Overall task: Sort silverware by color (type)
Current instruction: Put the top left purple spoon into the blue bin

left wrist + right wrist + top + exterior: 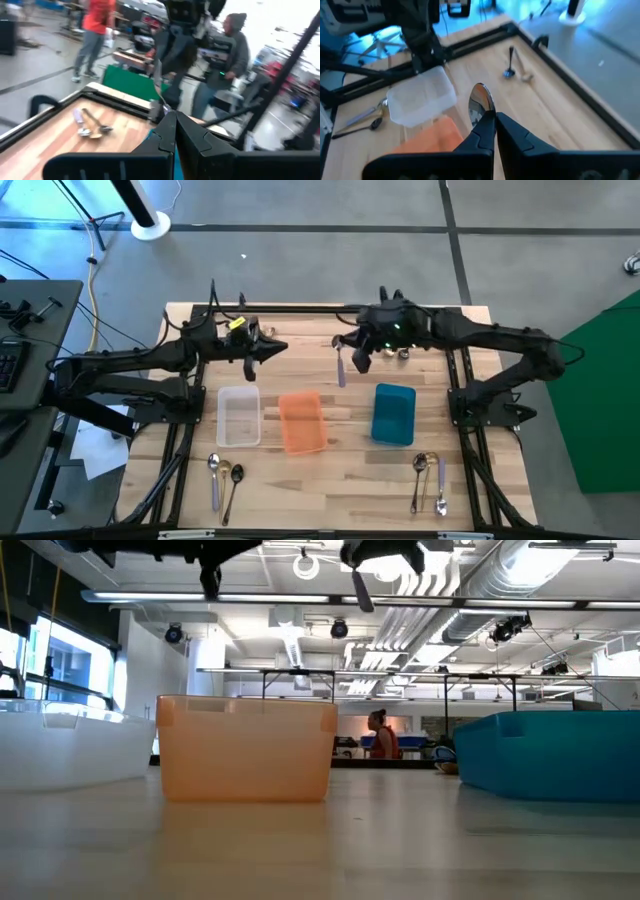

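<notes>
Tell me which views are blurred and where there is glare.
Left wrist view: smeared, people and spoons soft. Right wrist view: spoon in the right pincer mirrors glare. Low view: bright ceiling lights, orange tray sharp. High view: even.

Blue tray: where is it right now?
High view: the blue tray sits on the table's right half, rightmost of three trays, next to the orange tray, with a few spoons lying nearer the front edge.

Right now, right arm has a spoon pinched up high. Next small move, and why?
Probably carry it toward a tray and lower before releasing. The right end effector is shut on a purple-handled spoon, held well above the table, behind the orange tray and blue tray, not over either. All three trays look empty, so which one fits purple isn't settled. The left end effector waits shut behind the clear tray.
</notes>
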Controlling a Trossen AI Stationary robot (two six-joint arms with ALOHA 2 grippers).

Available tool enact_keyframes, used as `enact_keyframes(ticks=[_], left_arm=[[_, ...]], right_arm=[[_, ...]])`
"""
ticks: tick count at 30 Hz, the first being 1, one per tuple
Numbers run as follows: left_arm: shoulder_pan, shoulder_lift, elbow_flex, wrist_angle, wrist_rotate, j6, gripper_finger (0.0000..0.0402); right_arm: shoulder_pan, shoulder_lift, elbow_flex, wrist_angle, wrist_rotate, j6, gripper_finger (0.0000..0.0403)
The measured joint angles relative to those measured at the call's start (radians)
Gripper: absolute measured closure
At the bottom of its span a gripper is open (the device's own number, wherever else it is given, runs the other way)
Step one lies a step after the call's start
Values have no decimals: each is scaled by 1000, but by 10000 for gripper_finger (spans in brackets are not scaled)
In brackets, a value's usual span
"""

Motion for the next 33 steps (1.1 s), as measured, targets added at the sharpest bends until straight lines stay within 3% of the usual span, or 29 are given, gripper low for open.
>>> enact_keyframes(ticks=[4,7,16,20,25,33], left_arm=[[-25,0,39,-23,1,27,401],[-33,0,47,-27,0,50,402],[-34,0,47,-29,-5,44,401],[-34,0,47,-26,-13,44,401],[-34,9,48,-17,-49,45,402],[-34,54,48,17,-52,51,401]], right_arm=[[85,-23,0,20,148,-29,403],[120,-29,0,45,200,-58,403],[132,-58,-24,38,221,-70,403],[132,-174,-216,174,219,-19,403],[125,-300,-394,500,152,-9,403],[96,-309,-346,413,146,-57,403]])
